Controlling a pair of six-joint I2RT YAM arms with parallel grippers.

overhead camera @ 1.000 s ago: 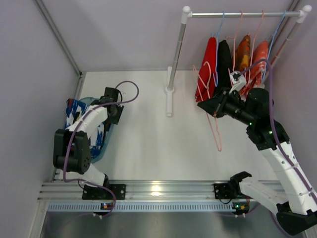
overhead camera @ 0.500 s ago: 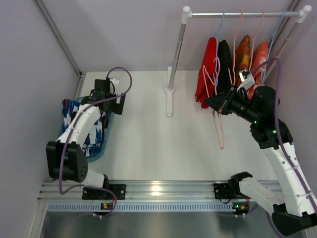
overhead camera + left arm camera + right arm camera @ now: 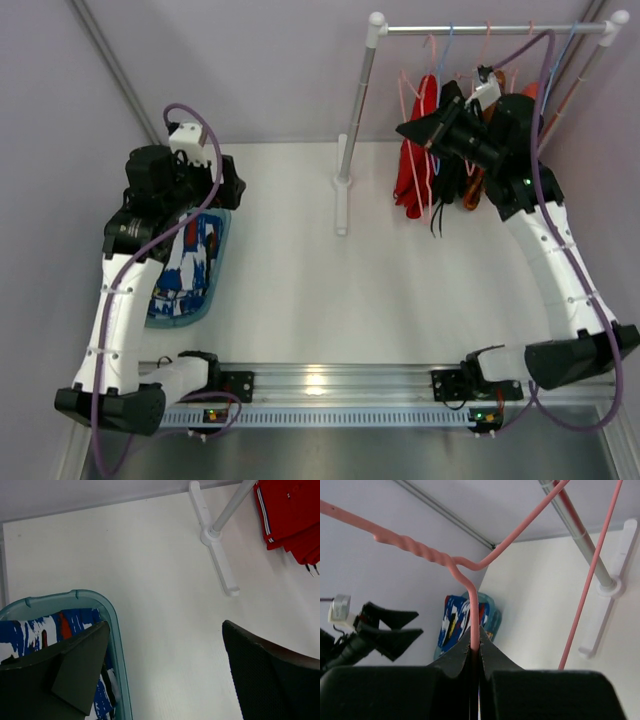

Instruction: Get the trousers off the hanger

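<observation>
The blue patterned trousers (image 3: 190, 262) lie in a teal basket (image 3: 222, 240) at the left, also seen in the left wrist view (image 3: 30, 630) and far off in the right wrist view (image 3: 452, 620). My left gripper (image 3: 220, 183) hangs open above the basket's right rim (image 3: 117, 645), nothing between its fingers (image 3: 165, 630). My right gripper (image 3: 408, 130) is shut (image 3: 475, 647) on the bare pink wire hanger (image 3: 420, 550), held high beside the hanging clothes, just under the rail; its wire (image 3: 404, 95) shows left of the red garment.
A clothes rack stands at the back right: rail (image 3: 480, 29), slanted post (image 3: 355, 100), white foot (image 3: 342, 205). On it hang a red garment (image 3: 415, 160), a black one and orange ones on other hangers. The left arm stands close to the left wall.
My left gripper opened and rose away from the basket, leaving the trousers in it. My right arm lifted the empty pink hanger up and back toward the rail.
</observation>
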